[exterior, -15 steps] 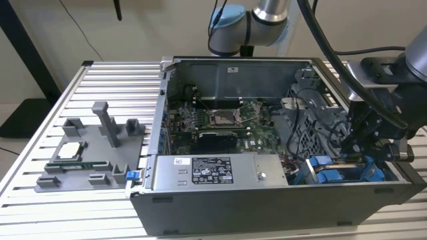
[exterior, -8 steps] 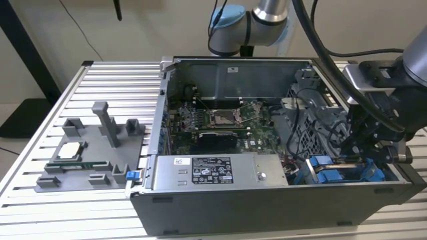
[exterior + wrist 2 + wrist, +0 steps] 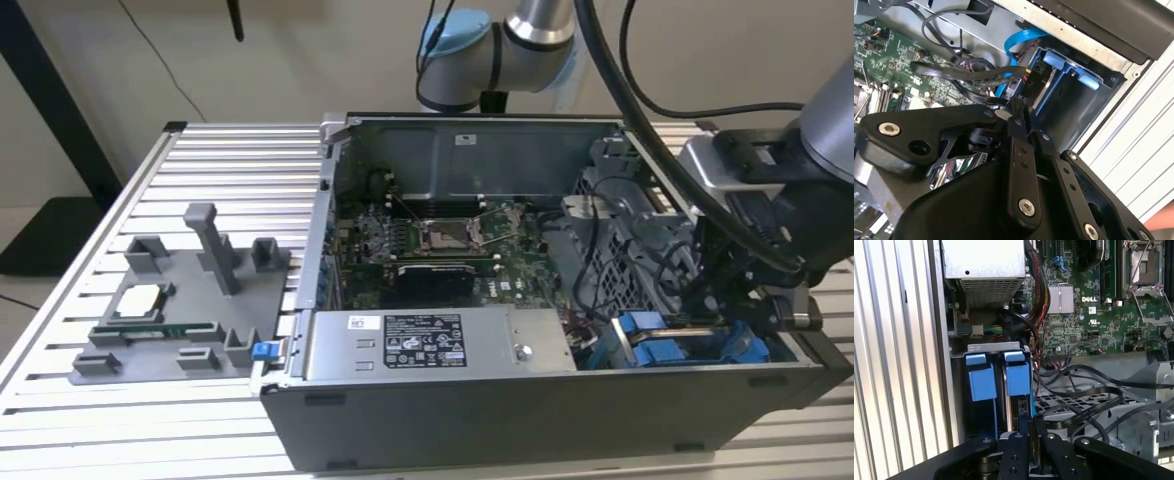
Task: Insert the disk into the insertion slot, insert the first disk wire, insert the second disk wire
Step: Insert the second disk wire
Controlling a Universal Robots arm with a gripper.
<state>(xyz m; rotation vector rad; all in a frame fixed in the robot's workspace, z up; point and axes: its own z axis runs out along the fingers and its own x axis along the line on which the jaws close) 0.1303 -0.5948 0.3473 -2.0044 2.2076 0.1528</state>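
Tool (image 3: 1029, 432) fingers pressed together, over insertion slot (image 3: 991, 377); disk (image 3: 1013, 407) already seated inside.

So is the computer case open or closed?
Open. In the exterior view the case lies on its side with no side panel on, so the motherboard and power supply are exposed.

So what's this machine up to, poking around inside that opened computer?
A robot arm has its gripper down in the open computer case, at the corner on the exterior view's right where the blue-railed drive bay sits. In both wrist views the black jaws stand close together over that bay, pinching what looks like a thin black cable. The grey power-supply box and the motherboard lie untouched alongside.
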